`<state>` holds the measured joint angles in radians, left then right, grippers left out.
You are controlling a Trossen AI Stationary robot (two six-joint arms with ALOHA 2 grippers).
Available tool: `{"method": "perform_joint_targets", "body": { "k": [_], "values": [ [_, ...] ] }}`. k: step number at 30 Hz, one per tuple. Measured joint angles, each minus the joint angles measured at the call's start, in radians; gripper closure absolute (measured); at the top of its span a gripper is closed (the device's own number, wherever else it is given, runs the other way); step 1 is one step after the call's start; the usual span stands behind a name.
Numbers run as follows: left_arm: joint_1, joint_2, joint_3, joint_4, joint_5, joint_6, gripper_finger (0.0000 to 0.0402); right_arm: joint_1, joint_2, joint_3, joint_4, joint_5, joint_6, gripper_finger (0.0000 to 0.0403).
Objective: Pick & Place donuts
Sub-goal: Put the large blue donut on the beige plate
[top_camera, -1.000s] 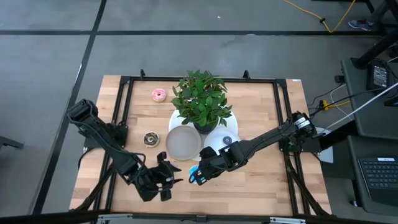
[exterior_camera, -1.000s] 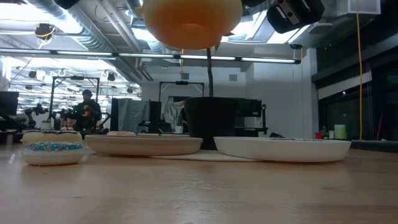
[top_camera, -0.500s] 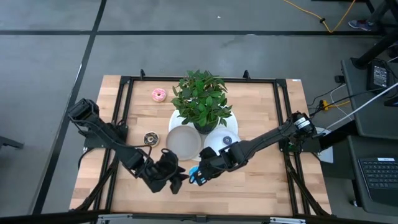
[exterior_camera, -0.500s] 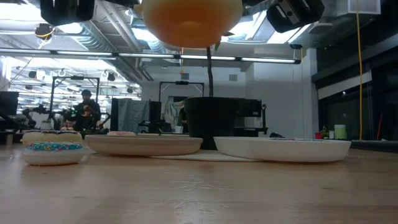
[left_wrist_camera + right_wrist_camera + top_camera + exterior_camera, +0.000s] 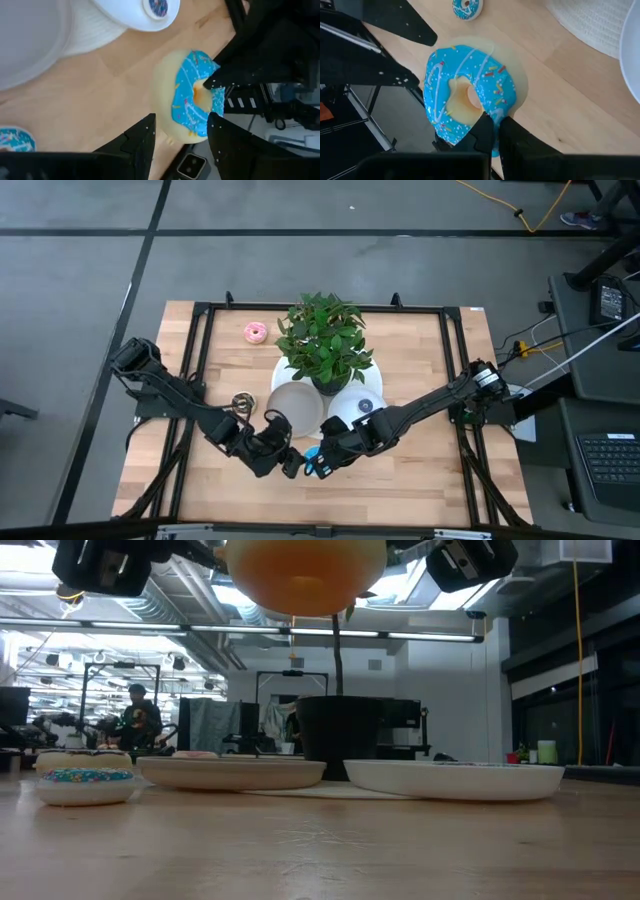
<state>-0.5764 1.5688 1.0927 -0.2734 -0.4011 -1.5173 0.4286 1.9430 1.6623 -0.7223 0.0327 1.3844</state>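
Your right tool (image 5: 492, 131) is clamped together on the rim of the blue donut (image 5: 467, 92), one finger through its hole, and holds it in the air above the front of the desk (image 5: 420, 470); from table height you see only the donut's pale underside (image 5: 305, 575) hanging at the top of the view. Your left tool (image 5: 181, 135) sits just beside the same donut (image 5: 192, 105), its fingers (image 5: 142, 142) apart on either side of the ring; you cannot tell whether they touch it. Seen from above, the two tools meet near the desk's front edge, left tool (image 5: 285, 463) on the left and right tool (image 5: 318, 461) on the right, with the blue icing (image 5: 313, 460) showing between them. Behind them lie a grey plate (image 5: 293, 408) and a white plate (image 5: 350, 402), the latter bearing a mini donut (image 5: 365, 406); a potted plant (image 5: 322, 338) stands behind both. A brown donut (image 5: 241, 402) rests left of the grey plate, partly hidden by the left arm, and a pink donut (image 5: 255, 332) lies near the desk's back left
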Motion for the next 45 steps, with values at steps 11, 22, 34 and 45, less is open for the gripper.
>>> {"method": "perform_joint_targets", "body": {
  "k": [11,22,34,45],
  "values": [
    [0.049,0.000,0.000,-0.016,0.109,-0.094,0.0233,0.000,0.000,0.000,0.000,0.001,-0.013,0.0384],
    [0.068,0.014,0.000,0.046,0.135,-0.077,0.0233,0.000,0.000,0.000,0.000,0.003,-0.032,0.0384],
    [0.071,0.058,-0.001,0.083,0.188,-0.065,0.0241,0.000,0.000,0.000,-0.002,-0.001,-0.040,0.0384],
    [0.075,0.058,-0.001,0.084,0.205,-0.015,0.0337,0.000,0.000,0.000,0.000,-0.001,-0.040,0.0379]
  ]
}}
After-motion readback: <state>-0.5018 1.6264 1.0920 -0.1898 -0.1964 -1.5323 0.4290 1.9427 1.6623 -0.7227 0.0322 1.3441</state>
